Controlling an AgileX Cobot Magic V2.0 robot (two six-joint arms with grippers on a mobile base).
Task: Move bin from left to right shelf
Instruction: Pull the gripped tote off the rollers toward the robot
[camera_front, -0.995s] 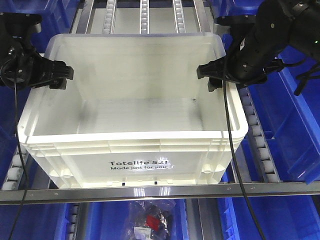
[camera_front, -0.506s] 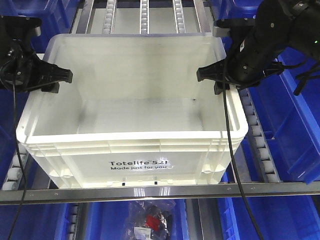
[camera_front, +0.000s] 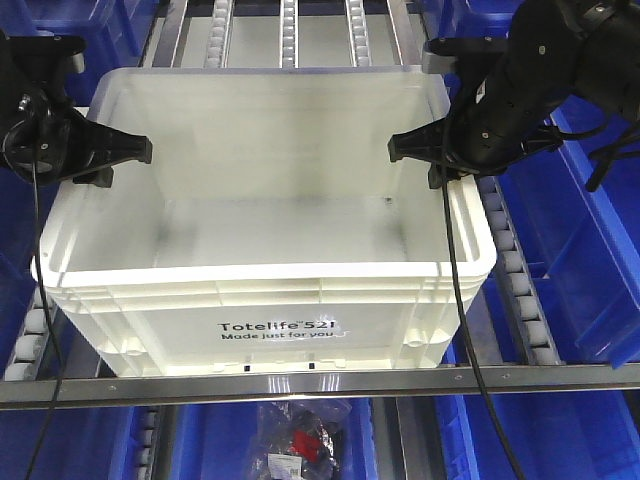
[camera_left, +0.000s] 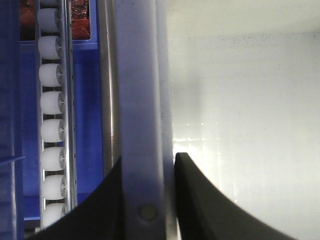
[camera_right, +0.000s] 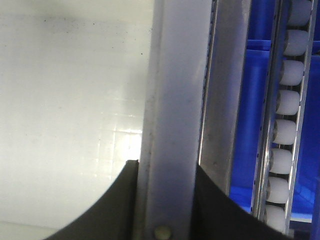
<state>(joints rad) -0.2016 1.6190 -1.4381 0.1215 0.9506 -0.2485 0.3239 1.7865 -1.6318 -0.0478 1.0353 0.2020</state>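
Over roller rails (camera_front: 517, 285), left tool (camera_front: 122, 162) and right tool (camera_front: 418, 163) pinch the ribbed-rimmed white plastic bin (camera_front: 280, 300).

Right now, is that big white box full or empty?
Empty. The bin is open-topped, and the front view shows only its bare white floor with a tiny dark speck.

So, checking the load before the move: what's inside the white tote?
The large white rectangular plastic tote looks empty: bare floor, plus one finger each of the left end effector and right end effector inside its side walls. Floor beneath the near rim is hidden.
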